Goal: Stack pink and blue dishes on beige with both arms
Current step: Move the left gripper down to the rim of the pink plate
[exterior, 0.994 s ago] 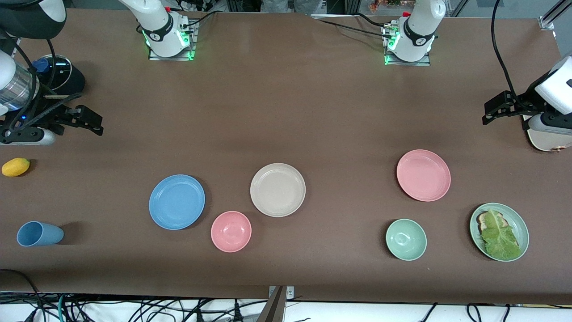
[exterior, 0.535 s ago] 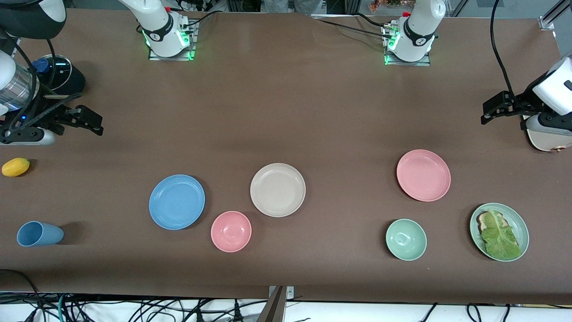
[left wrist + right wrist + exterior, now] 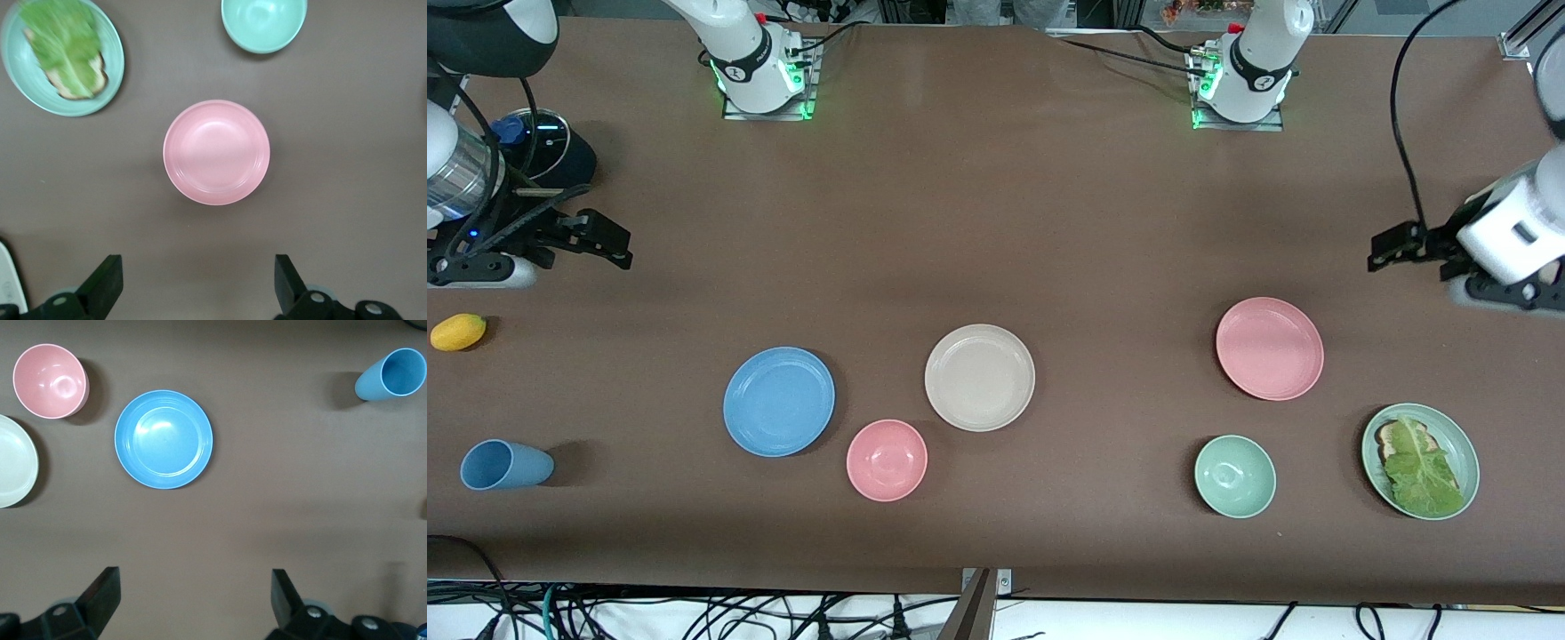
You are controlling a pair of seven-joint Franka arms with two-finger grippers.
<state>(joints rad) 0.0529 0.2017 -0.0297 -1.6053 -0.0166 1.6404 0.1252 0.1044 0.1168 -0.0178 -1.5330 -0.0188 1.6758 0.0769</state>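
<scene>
Your left gripper (image 3: pixel 1383 249) hangs over bare table at the left arm's end, its fingers (image 3: pixel 103 287) spread wide with nothing between them and touching nothing. Its wrist view looks down on the pink plate (image 3: pixel 216 152), which lies flat on the table well apart from the fingers. Your right gripper (image 3: pixel 609 244) is up over the right arm's end of the table, just as wide open and just as empty; the blue plate (image 3: pixel 163 439) shows in its wrist view, clear of the fingers (image 3: pixel 100 597).

On the brown table (image 3: pixel 996 222) you have the beige plate (image 3: pixel 979 377) near the middle, empty. The blue plate lies beside it toward the right arm's end, the pink plate toward the left arm's end and a little farther from the front camera. A small pink bowl (image 3: pixel 887 460) sits just beside the beige plate, nearer the camera, between it and the blue plate.
</scene>
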